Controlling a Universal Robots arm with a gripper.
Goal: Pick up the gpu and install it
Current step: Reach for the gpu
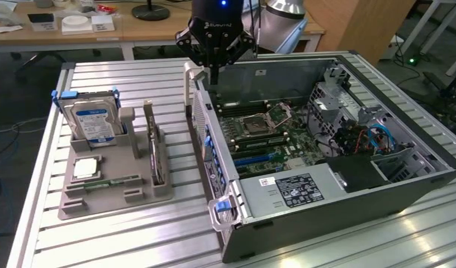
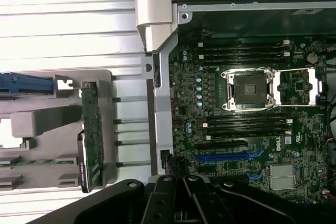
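The gpu [image 1: 155,153] is a green card standing on its edge in a slot of the grey holder [image 1: 112,184], at the exterior view's left of the computer case. The wrist view shows its thin green edge [image 2: 92,135]. My gripper [image 1: 213,75] hangs above the back corner of the open case [image 1: 347,184], well away from the gpu. Its fingers are shut with nothing between them, and the wrist view shows the gripper [image 2: 184,195] over the case wall. Inside the case lies the motherboard [image 2: 247,124] with a blue card slot [image 2: 226,157].
A silver hard drive [image 1: 94,123] with a blue-white label stands at the back of the holder. A square chip [image 1: 86,167] and a narrow memory stick [image 1: 109,182] lie in the holder. The slatted metal table [image 1: 123,240] surrounds the holder and the case. Desks stand behind.
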